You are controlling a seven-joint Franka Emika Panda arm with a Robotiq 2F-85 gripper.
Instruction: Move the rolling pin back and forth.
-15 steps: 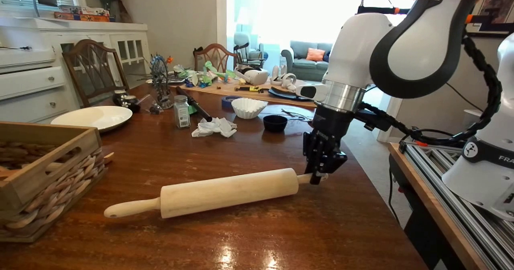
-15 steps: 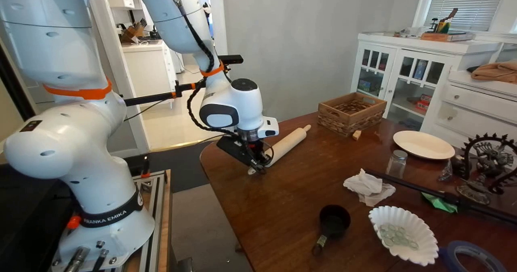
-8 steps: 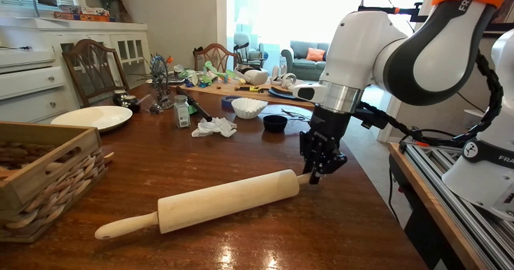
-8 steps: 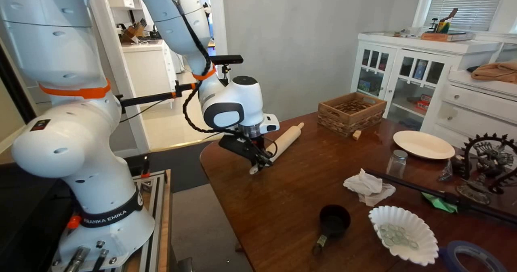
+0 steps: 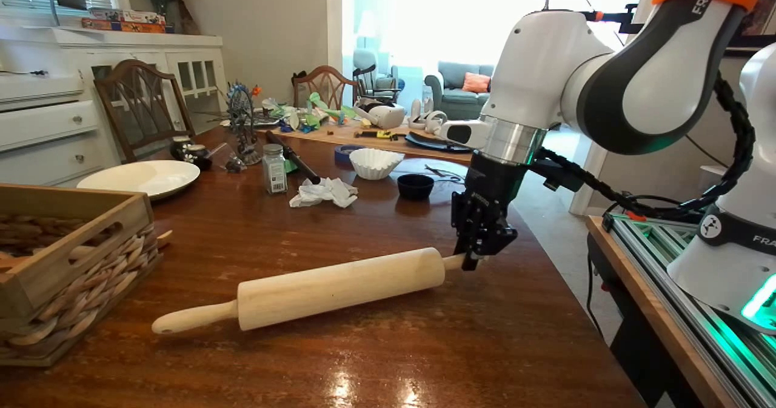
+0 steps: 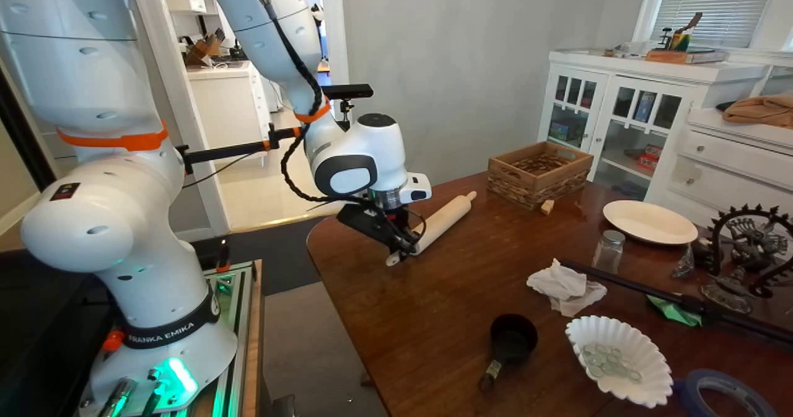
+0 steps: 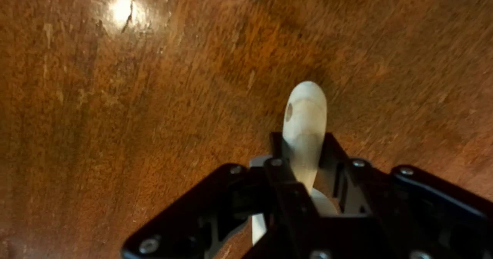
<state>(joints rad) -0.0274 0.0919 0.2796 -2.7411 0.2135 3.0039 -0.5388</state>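
Observation:
The rolling pin (image 5: 339,287) is a long pale wooden cylinder with a narrow handle at each end. It lies across the brown table near the front in an exterior view, and it also shows in an exterior view (image 6: 445,222) close to the table corner. My gripper (image 5: 470,261) is shut on the handle nearest the robot base, with the fingers pointing down. In the wrist view the handle (image 7: 306,116) sits between both black fingertips (image 7: 302,149), its rounded end sticking out past them. Most of the barrel is hidden behind the gripper there.
A wooden woven basket (image 5: 73,268) stands beyond the free handle. A white plate (image 5: 142,176), glass jar (image 5: 274,168), crumpled tissue (image 5: 324,192), black cup (image 5: 415,186) and white fluted bowl (image 5: 376,163) stand farther back. The table edge (image 5: 564,280) runs beside the gripper.
The pin's free end swung toward the camera in an exterior view, then back away. The held end shifted slightly with my gripper. The robot base light has turned green.

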